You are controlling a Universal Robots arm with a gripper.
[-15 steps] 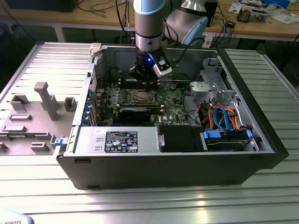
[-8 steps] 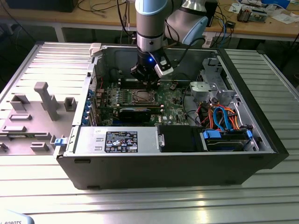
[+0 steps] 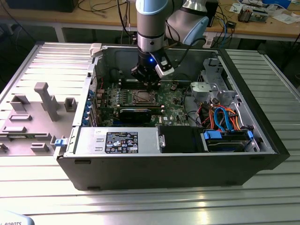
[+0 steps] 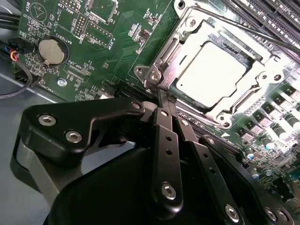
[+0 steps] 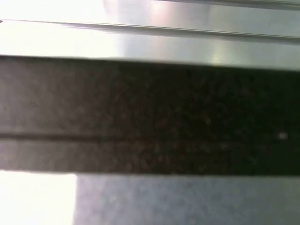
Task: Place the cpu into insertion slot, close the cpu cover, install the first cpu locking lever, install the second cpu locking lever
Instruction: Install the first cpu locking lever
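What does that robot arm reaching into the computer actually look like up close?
The arm is a silver-grey tube with pale blue caps at its joints and a small blue light glowing near the wrist. Its gripper is matt black metal: flat, narrow links joined by round silver screws, tapering toward the jaws. Dark cables run behind the arm.

cpu [image 4: 211, 75]: pale silvery-grey top, washed near white by glare
cpu cover [image 4: 255, 91]: bright silver metal frame
board [image 4: 117, 42]: green, fine pale print and tiny grey parts
coin cell [image 4: 53, 50]: dull silver disc
pincer [image 4: 161, 101]: matte black links, silver screw heads
arm [image 3: 151, 23]: grey shell, light blue caps, blue light at wrist
case [image 3: 173, 166]: black outside, grey metal inside
cables [image 3: 225, 119]: orange and blue
desk [image 3: 150, 206]: ribbed silver-grey metal
side panel [image 3: 42, 112]: light grey, blue clip at 4 o'clock edge
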